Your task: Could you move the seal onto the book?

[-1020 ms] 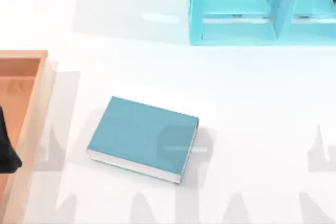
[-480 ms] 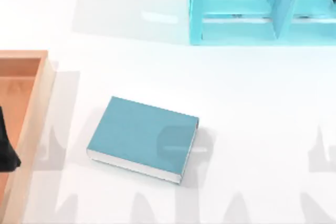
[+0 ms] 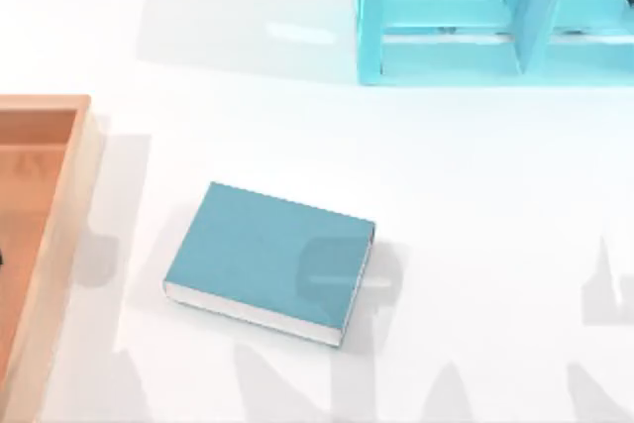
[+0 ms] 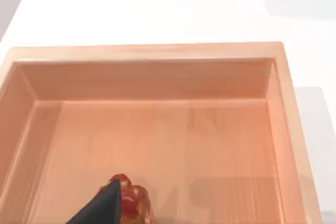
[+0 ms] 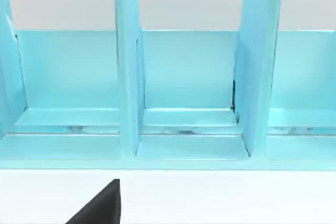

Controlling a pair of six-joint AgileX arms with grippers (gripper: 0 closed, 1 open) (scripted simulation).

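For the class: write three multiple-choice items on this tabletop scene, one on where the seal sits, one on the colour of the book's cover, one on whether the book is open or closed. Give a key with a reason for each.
1. Where is the seal?
A. On the book
B. Inside the wooden tray
C. In the shelf unit

2. What colour is the book's cover?
A. Teal-blue
B. Red
C. Black

3. What state is the book in?
A. Lying open
B. Standing upright
C. Closed, lying flat

Key:
1 B: the left wrist view shows the seal on the floor of the wooden tray, with one dark finger of the left tool beside it.
2 A: the top view shows the book with a plain teal-blue cover and white page edges.
3 C: its cover faces up on the white table, with nothing on it.
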